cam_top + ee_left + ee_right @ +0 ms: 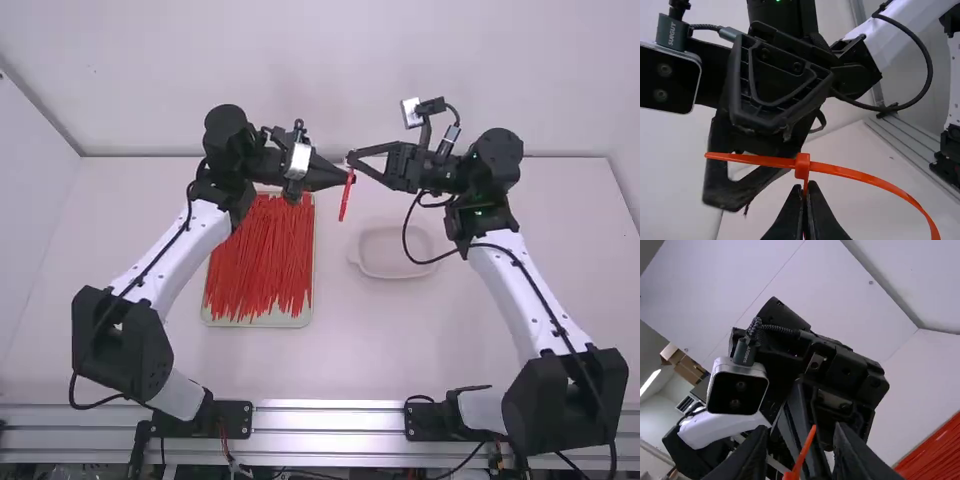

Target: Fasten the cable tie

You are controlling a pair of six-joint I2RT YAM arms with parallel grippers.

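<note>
The orange cable tie (802,164) is clamped between the left fingers (817,215), held above the bench (450,330); the right fingers (752,460) are spread apart around it.

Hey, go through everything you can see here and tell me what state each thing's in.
left gripper: fingers shut on the cable tie.
right gripper: fingers open, close to the tie.
cable tie: held in the air; fastened or not, cannot tell.
tray: loaded with loose red ties.
white bowl: empty.
</note>
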